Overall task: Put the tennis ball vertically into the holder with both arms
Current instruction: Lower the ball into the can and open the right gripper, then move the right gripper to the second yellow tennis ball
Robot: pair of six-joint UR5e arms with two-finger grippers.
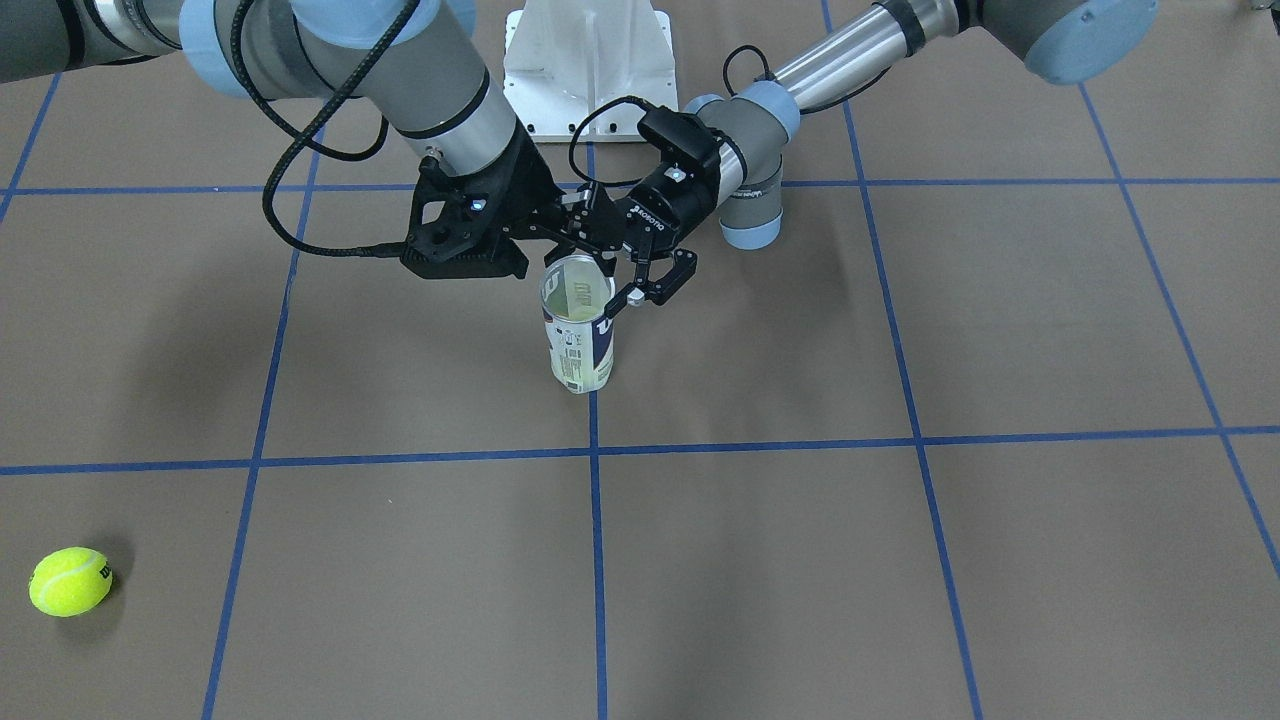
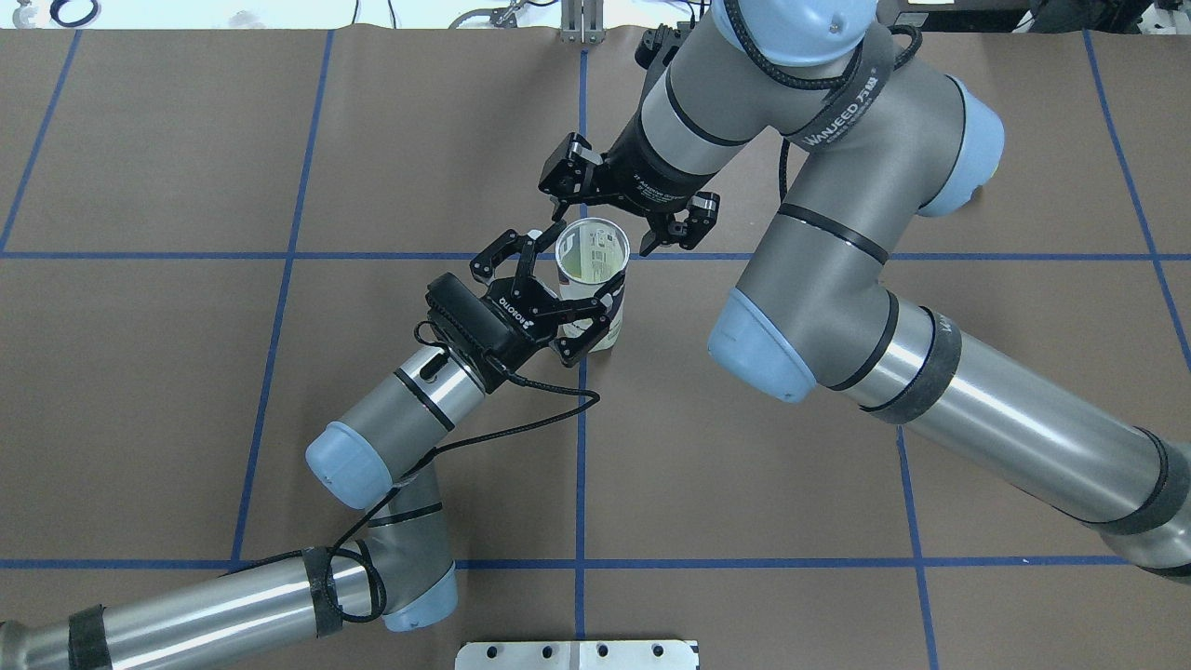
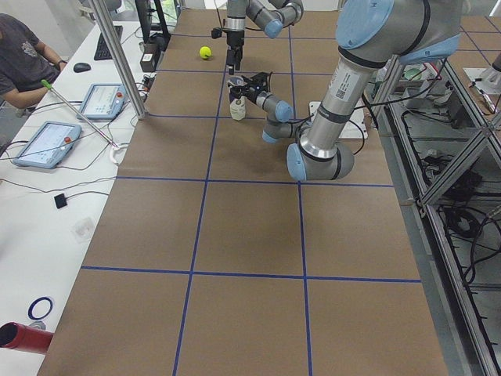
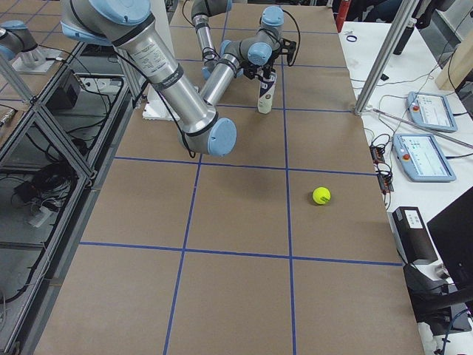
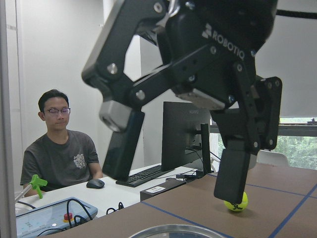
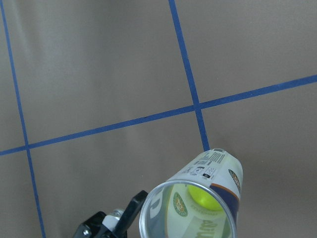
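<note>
— Brown paper (image 2: 140,419) ruled with blue tape (image 2: 582,465) covers the table (image 4: 236,310). What dominates it?
— Two silver-grey arms with light-blue joint caps. The right arm (image 2: 977,409) sweeps in large from the right, and the left arm (image 2: 400,419) bends in from the near left. They meet at mid-table.
— And between them?
— The holder (image 1: 580,345), a clear can with a silver rim and a navy-and-white label. It stands upright on a blue tape line at the middle of the table.
— Is either gripper clamped on it?
— The left one. The left gripper (image 2: 575,265) is level with the rim, its jaws spread wide about the top of the can. The right gripper (image 2: 609,221) hangs just above and beyond the mouth, pointing down, jaws also wide and holding nothing.
— The balls?
— One yellow-green tennis ball (image 6: 203,196) sits low inside the holder, seen down the open mouth from the right wrist view. A second ball (image 1: 70,580) lies loose on the paper, well apart, toward the far right corner.
</note>
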